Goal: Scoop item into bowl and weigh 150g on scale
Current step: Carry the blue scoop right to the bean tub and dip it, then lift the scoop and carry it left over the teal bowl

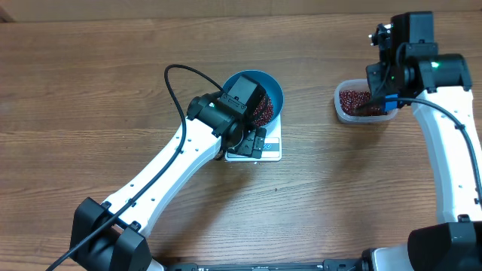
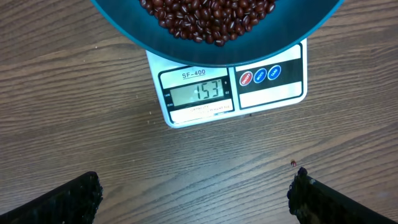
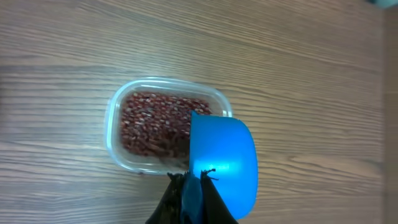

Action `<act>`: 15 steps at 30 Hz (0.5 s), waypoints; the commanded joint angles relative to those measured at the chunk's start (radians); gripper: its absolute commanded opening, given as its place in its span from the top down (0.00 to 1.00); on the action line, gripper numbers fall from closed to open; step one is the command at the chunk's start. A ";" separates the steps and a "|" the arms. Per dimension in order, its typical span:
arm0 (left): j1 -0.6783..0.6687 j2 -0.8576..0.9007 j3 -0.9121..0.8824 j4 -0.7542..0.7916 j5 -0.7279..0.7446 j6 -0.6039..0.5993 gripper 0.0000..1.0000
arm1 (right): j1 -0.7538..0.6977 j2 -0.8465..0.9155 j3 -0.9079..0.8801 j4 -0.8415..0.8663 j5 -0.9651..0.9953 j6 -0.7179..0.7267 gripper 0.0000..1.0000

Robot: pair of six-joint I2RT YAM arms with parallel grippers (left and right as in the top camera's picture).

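Status of both arms, as I read it from the remote station:

1. Left hand (image 2: 193, 202): released, fingers spread wide, nothing between them. It hovers above bare desk (image 2: 74, 124).
2. Directly ahead of this hand stands the scale (image 2: 267, 93). The bowl (image 2: 280, 34) rests on the platform of the scale, on the far side from the hand.
3. The beans (image 2: 205, 15) lie as a loose heap inside the bowl.
4. The display (image 2: 199, 92) faces the left hand and reads 153.
5. One stray bean (image 2: 293, 163) lies on the desk just ahead of one fingertip (image 2: 311, 199).
6. Right hand (image 3: 193, 199): clenched on the handle of the blue scoop (image 3: 224, 162), well apart from the scale.
7. The scoop extends forward from the fingers, its rounded back toward the wrist camera. I cannot tell whether it is loaded.
8. Below and ahead of the right hand sits the clear tub (image 3: 115, 124), holding more beans. The scoop overlaps the tub corner nearest the hand.
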 commanded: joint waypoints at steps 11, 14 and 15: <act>-0.006 0.002 -0.005 0.000 0.003 -0.006 0.01 | 0.005 0.004 -0.006 0.075 -0.060 0.000 0.96; -0.006 0.002 -0.005 0.000 0.003 -0.006 0.00 | 0.005 0.005 -0.006 0.135 -0.393 0.033 0.96; -0.006 0.002 -0.005 0.000 0.003 -0.006 0.00 | 0.005 0.009 -0.006 0.175 -0.627 0.033 0.96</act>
